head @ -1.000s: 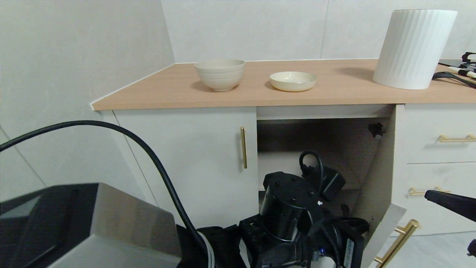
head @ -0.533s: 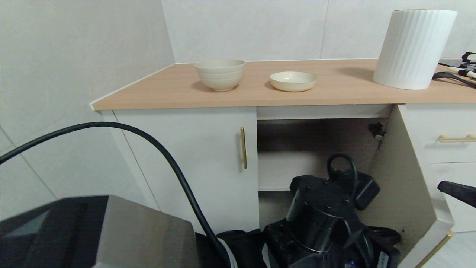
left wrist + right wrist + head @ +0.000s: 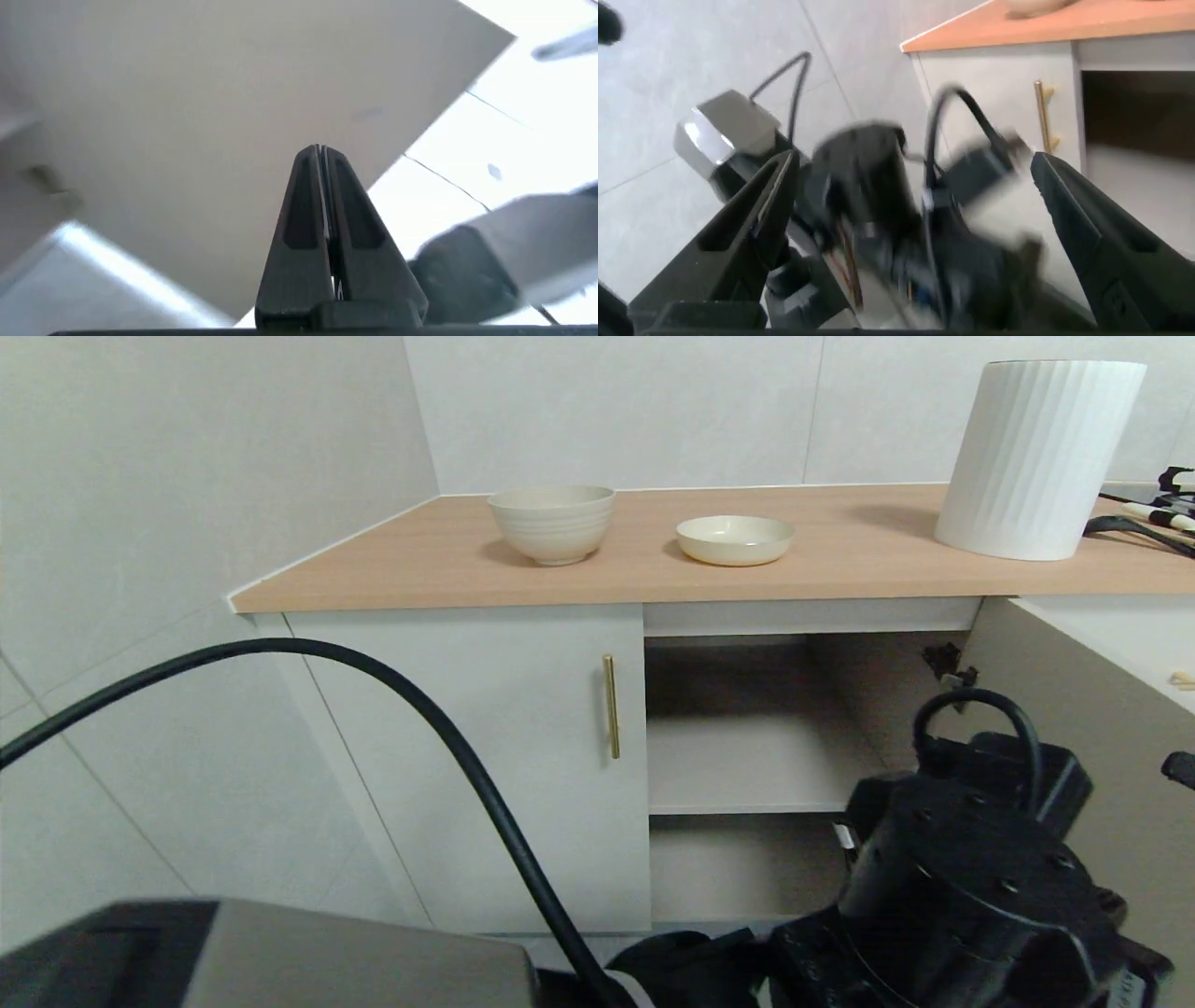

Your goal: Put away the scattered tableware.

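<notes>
Ribbed cream ceramic bowl (image 3: 552,523) and shallow cream round dish (image 3: 736,539) stand side by side, apart from each other, on the light wooden counter (image 3: 420,569), both upright. Both sit well away from either claw. In the right wrist view the bowl's base and the counter edge lie far beyond the right claw (image 3: 915,161), past the left arm's black wrist housing (image 3: 868,187), which sits between the claw and the cabinet. The right claw's two black fingers (image 3: 752,233) are spread wide apart with nothing between them. The left claw (image 3: 319,163) has its fingers pressed together, gripping nothing, and points at a pale flat panel (image 3: 187,112) close ahead of it; whether it touches the panel cannot be told. Below the counter, the white cabinet's right-hand door (image 3: 1074,709) is swung open, showing a pale inner shelf (image 3: 747,765), while the left-hand door with a slim brass bar handle (image 3: 611,706) is shut. A tall white ribbed cylindrical container (image 3: 1038,457) stands on the counter, beyond the dish on the side away from the bowl.
</notes>
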Available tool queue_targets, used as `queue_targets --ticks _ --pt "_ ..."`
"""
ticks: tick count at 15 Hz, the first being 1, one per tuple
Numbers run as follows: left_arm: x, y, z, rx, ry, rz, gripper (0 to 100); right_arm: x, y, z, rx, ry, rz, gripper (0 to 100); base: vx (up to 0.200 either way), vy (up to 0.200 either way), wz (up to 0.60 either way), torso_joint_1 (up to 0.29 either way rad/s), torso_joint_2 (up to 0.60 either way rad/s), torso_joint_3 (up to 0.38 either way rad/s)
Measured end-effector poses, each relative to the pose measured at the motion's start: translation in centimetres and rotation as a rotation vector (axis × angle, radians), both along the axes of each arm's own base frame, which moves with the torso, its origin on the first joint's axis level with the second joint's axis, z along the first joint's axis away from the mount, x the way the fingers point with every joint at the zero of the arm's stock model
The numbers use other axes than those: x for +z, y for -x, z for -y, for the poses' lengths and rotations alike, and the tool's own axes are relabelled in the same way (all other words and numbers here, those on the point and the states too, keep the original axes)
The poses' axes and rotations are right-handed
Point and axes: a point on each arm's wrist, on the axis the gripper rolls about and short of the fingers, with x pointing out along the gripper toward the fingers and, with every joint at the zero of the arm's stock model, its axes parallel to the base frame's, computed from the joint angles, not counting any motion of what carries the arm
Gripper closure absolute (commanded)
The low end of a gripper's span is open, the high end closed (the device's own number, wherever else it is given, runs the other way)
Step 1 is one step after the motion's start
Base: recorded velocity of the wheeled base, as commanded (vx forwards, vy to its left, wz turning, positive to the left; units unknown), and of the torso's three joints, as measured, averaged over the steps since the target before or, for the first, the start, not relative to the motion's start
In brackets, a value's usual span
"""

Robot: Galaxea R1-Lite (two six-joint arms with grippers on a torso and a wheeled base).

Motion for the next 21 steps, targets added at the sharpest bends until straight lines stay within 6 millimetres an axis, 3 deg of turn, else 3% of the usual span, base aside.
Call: queue_targets --ticks 2,8,9,12,15,17,21 --pt "0.5 -1.9 -3.1 0.073 -0.010 -0.005 100 -0.4 -0.5 -0.4 -0.003 0.026 -0.035 0 0.000 0.000 0.00 0.000 0.00 0.000" --pt "1.7 -7.5 -16.3 0.387 -0.017 0.005 100 -0.7 -4.8 -3.1 -0.072 0.114 -0.149 0 0.000 0.000 0.00 0.000 0.00 0.000" --pt "1.9 -8.1 -18.4 0.437 -0.020 0.014 0 -0.4 -5.9 -3.8 -0.081 0.126 -0.158 0 0.000 0.000 0.00 0.000 0.00 0.000" --pt "2.4 -9.2 -23.2 0.565 -0.027 0.026 0 0.5 -9.3 -6.1 -0.093 0.182 -0.144 0 0.000 0.000 0.00 0.000 0.00 0.000" --pt "3.2 -9.2 -25.8 0.630 -0.052 0.090 0 0.6 -12.8 -7.9 -0.129 0.301 -0.065 0 0.000 0.000 0.00 0.000 0.00 0.000" --pt "4.0 -9.3 -27.3 0.671 -0.084 0.148 0 0.2 -14.0 -8.5 -0.149 0.376 -0.116 0 0.000 0.000 0.00 0.000 0.00 0.000" --pt "5.5 -7.5 -30.3 0.708 -0.314 -0.067 0 0.0 -15.9 -8.7 -0.453 0.491 -0.202 0 0.000 0.000 0.00 0.000 0.00 0.000"
